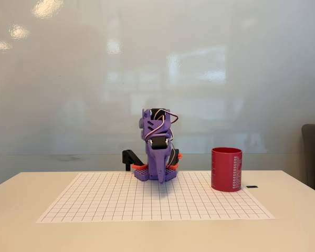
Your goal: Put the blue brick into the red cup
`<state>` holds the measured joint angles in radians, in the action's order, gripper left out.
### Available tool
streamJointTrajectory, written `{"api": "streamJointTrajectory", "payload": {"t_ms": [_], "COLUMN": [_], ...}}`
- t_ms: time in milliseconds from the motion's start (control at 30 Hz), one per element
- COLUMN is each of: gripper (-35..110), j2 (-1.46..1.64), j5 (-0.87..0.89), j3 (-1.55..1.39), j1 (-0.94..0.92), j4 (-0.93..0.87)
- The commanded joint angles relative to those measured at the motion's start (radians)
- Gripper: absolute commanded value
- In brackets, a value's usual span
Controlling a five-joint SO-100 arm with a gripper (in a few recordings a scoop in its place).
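Note:
The red cup (226, 169) stands upright on the right part of the white grid mat (121, 202), with columns of small white markings on its side. The purple arm sits folded at the back centre of the mat. Its gripper (161, 178) points down at a slant and ends just above the mat, well left of the cup. The fingers read as one closed wedge with nothing visible between them. The blue brick is out of view.
A black and orange clamp (131, 157) holds the arm's base at the table's rear edge. A small dark tag (252, 186) lies on the table right of the cup. A dark chair (314, 157) stands beyond the table's right end.

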<state>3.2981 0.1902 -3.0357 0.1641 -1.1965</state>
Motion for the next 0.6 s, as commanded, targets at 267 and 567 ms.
{"api": "streamJointTrajectory", "payload": {"t_ms": [267, 567], "gripper": [-1, -1], "j2": [0.005, 0.005], "j5": [0.046, 0.043], "j3": [0.008, 0.008], "j1": [-0.049, -0.054], "j4": [-0.002, 0.002]}}
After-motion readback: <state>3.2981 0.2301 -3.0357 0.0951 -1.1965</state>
